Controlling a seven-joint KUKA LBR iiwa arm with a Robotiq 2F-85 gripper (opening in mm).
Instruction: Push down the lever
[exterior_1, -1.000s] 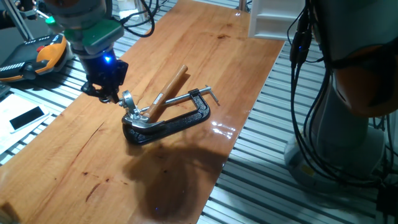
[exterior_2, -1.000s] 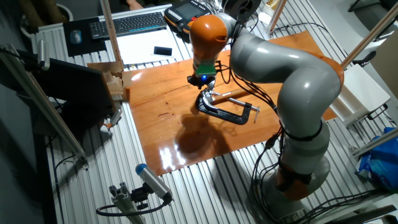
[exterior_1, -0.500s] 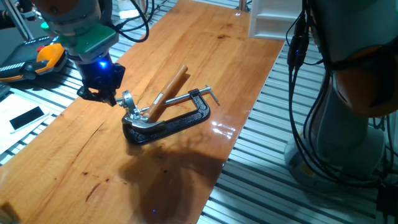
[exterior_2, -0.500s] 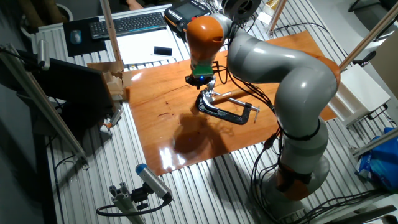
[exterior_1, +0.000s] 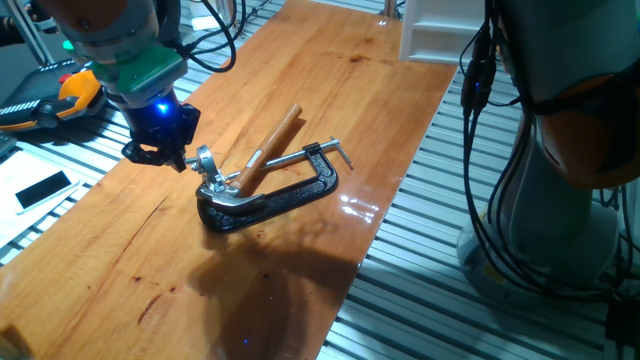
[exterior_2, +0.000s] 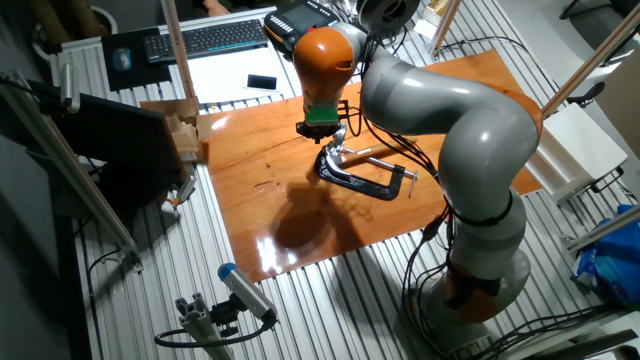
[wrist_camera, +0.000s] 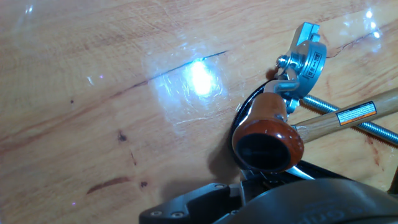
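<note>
The lever (wrist_camera: 267, 143) fills the hand view, its round reddish-brown knob close to the camera on a thin bent rod that runs up to a silvery fitting (wrist_camera: 305, 57). The fitting (exterior_1: 206, 162) sits on a black C-clamp (exterior_1: 275, 197) lying on the wooden table (exterior_1: 330, 90), with a long wooden handle (exterior_1: 272, 143) resting across it. My gripper (exterior_1: 160, 153) hovers just left of the fitting, fingers well above the tabletop, and also appears under the orange wrist (exterior_2: 318, 128). Its dark body hides the knob in both fixed views. The jaws are shut, holding nothing.
A white box (exterior_1: 440, 30) stands at the table's far end. Left of the table lie a black phone (exterior_1: 42, 188) and an orange-black handset (exterior_1: 78, 88). Wooden blocks (exterior_2: 185, 135) sit at one table corner, a keyboard (exterior_2: 215, 38) beyond. The arm's base and cables (exterior_1: 520, 200) stand on the right.
My gripper has shifted slightly left, away from the silvery fitting. The clamp, fitting and wooden handle have not moved.
</note>
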